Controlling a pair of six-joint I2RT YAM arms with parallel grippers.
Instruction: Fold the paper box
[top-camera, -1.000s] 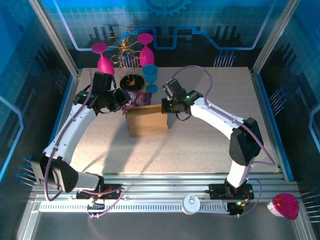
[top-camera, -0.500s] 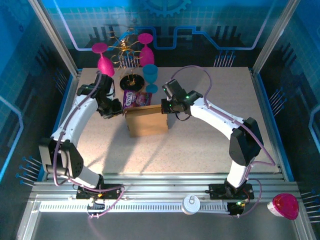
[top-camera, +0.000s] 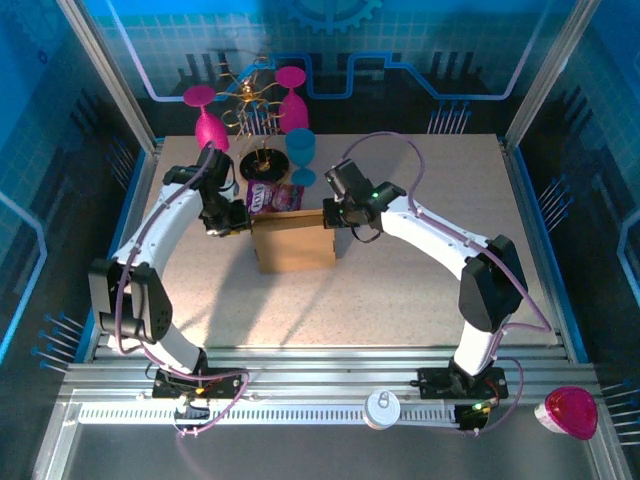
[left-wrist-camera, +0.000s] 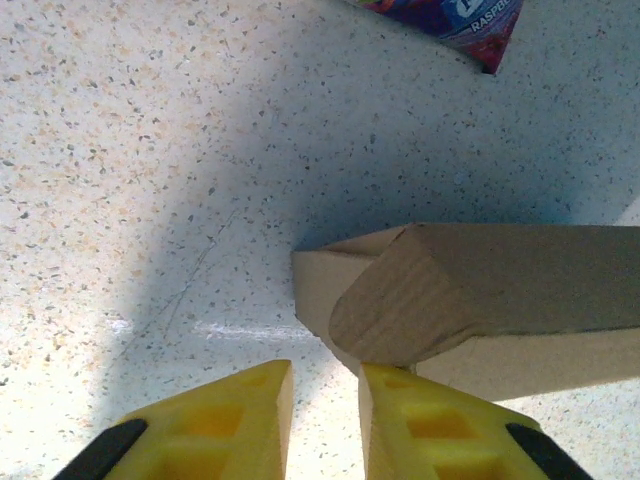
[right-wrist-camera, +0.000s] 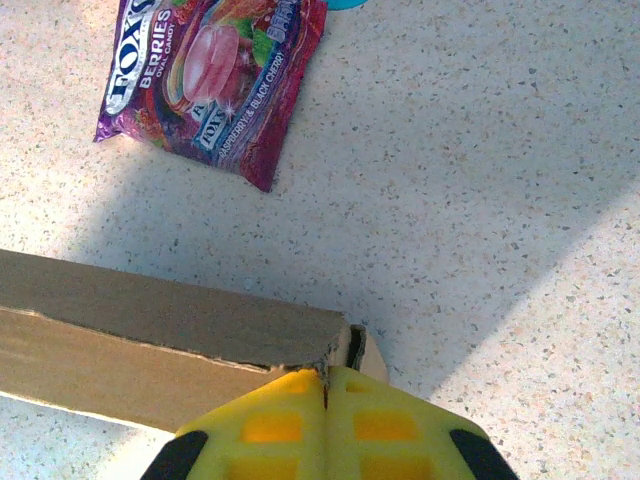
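Note:
The paper box (top-camera: 295, 245) is plain brown cardboard and stands mid-table. My left gripper (top-camera: 238, 216) is at its left back end. In the left wrist view this gripper (left-wrist-camera: 325, 378) stands narrowly open with only tabletop in the gap, and its right fingertip (left-wrist-camera: 385, 385) touches the lower edge of a rounded tab flap (left-wrist-camera: 410, 300) of the box (left-wrist-camera: 520, 265). My right gripper (top-camera: 332, 218) is at the box's right back corner. In the right wrist view it (right-wrist-camera: 325, 372) is shut, with the cardboard edge of the box (right-wrist-camera: 150, 330) running into the seam between its fingers.
A purple snack packet (top-camera: 272, 197) (right-wrist-camera: 215, 80) lies flat just behind the box. Further back stand two pink glasses (top-camera: 205, 115) (top-camera: 291, 100), a blue cup (top-camera: 300, 150) and a gold wire rack (top-camera: 255, 100). Bare tabletop lies in front and to the right.
My left arm has swung in and lowered, bringing its gripper from behind the box down to the box's left end flap. The right arm and the box have stayed put.

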